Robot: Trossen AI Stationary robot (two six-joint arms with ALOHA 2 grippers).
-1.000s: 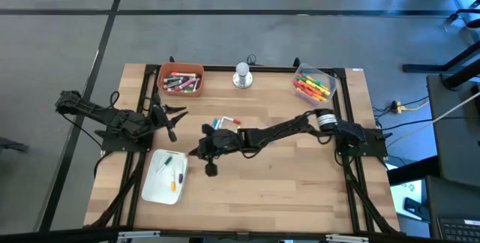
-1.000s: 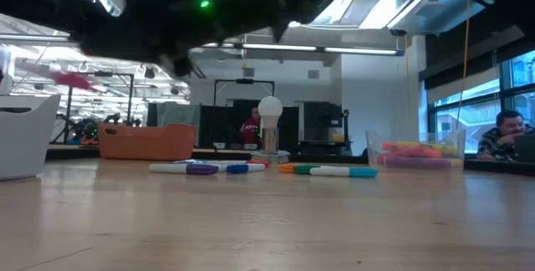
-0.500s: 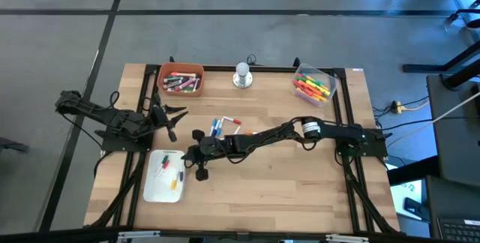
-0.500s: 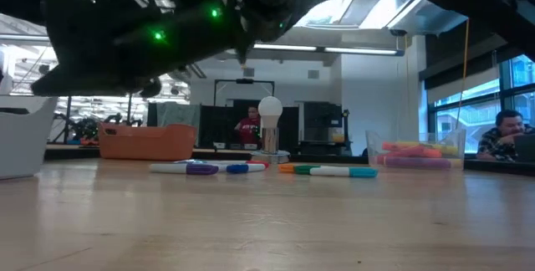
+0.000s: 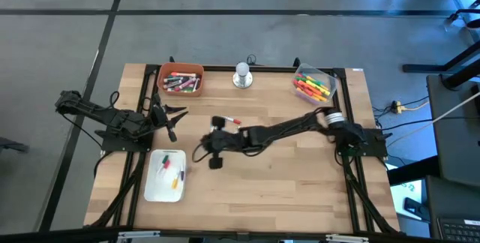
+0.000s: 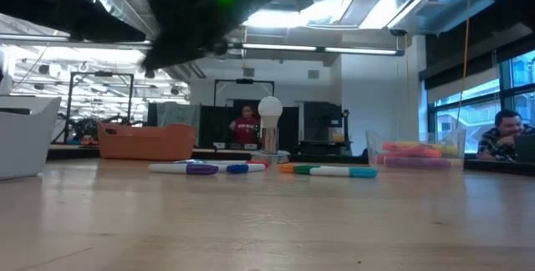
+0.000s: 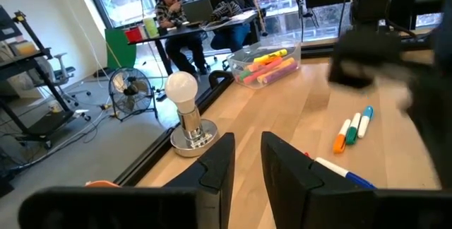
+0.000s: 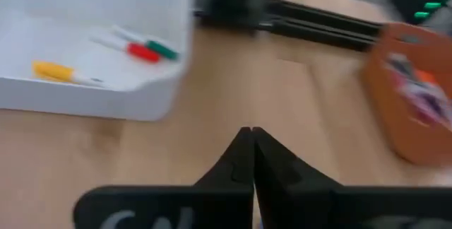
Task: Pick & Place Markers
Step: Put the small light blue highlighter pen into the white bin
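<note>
Several loose markers [image 6: 251, 168] lie flat on the wooden table's middle; in the high view my right arm covers most of them, and a red-tipped one [image 5: 234, 121] shows. My right gripper [image 8: 247, 141] is shut and empty, hovering over the table [image 5: 202, 150] just right of the white tray [image 5: 154, 190]. The tray holds a yellow, a red and a green marker [image 8: 145, 49]. My left gripper [image 7: 245, 162] waits at the table's left edge [image 5: 178, 115], open, with nothing between its fingers.
An orange bin [image 5: 181, 80] with markers stands at the far left. At the far right a clear container [image 5: 313, 85] holds bright markers. Between them stands a silver-based white round light bulb [image 5: 241, 76]. People sit in the room beyond the table.
My right gripper first reached toward the white tray. It then drew back toward the table's right edge, turning at the wrist. Its fingers had let a red marker go in the tray, then shut.
</note>
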